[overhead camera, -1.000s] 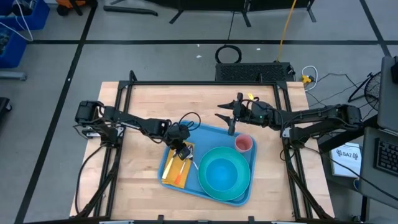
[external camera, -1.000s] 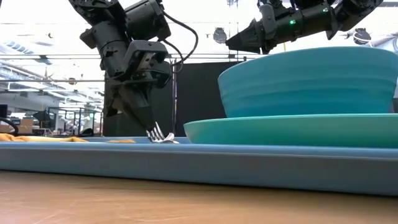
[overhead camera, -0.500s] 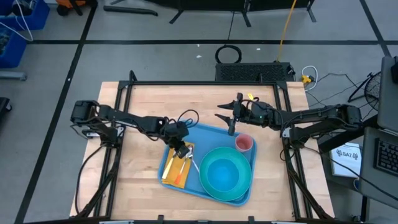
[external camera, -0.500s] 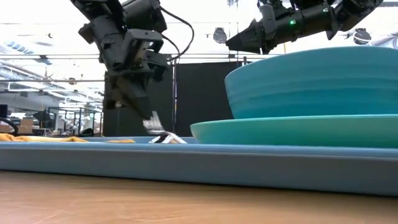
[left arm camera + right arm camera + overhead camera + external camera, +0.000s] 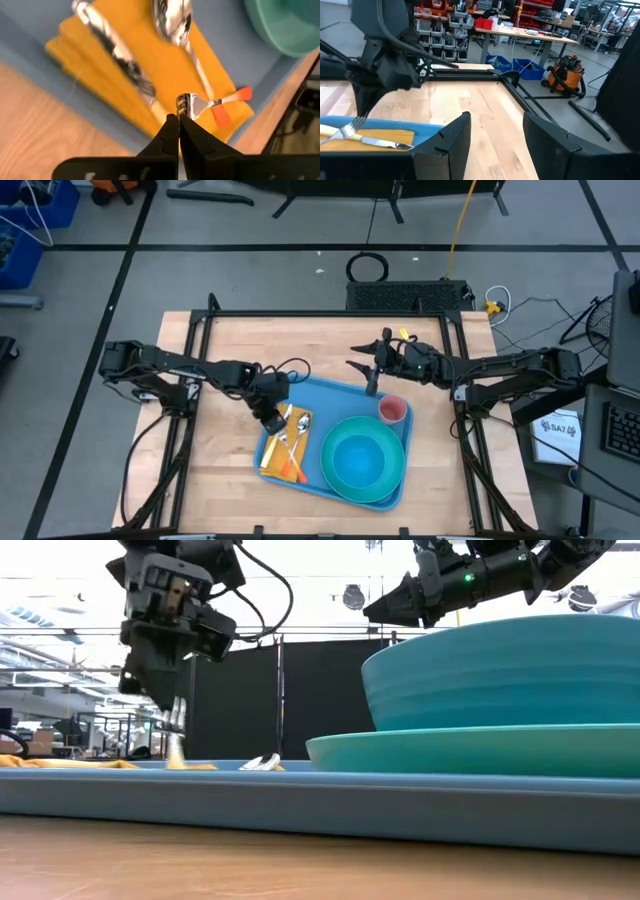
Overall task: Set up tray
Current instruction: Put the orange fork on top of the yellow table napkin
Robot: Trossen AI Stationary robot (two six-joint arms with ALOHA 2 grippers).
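Light wood table point(image 5: 230, 355) inside a black frame, grey floor with dark tape lines around it; the right wrist view shows a workshop behind with shelving, blue bins and an orange unit on the floor. Blue tray point(image 5: 345, 395) lies flat on the near-centre of the table, slightly right of middle, long axis running left-right but skewed, its left end nearer the far edge than its right end. On it: yellow-orange napkin point(image 5: 283, 450) at the left end with a spoon point(image 5: 175, 22) and a knife point(image 5: 112, 47) lying across it; turquoise plate point(image 5: 470, 748) with a turquoise bowl point(image 5: 362, 458) on top filling the right half; pink cup point(image 5: 392, 411) in the far right corner. Left gripper point(image 5: 268, 418) hangs over the tray's left rim just beside the napkin, fingers pinched together on a fork (orange-tipped handle) at its tines end, holding it slightly raised. Right gripper point(image 5: 372, 378) waits above the tray's far edge near the cup, fingers spread apart, empty.
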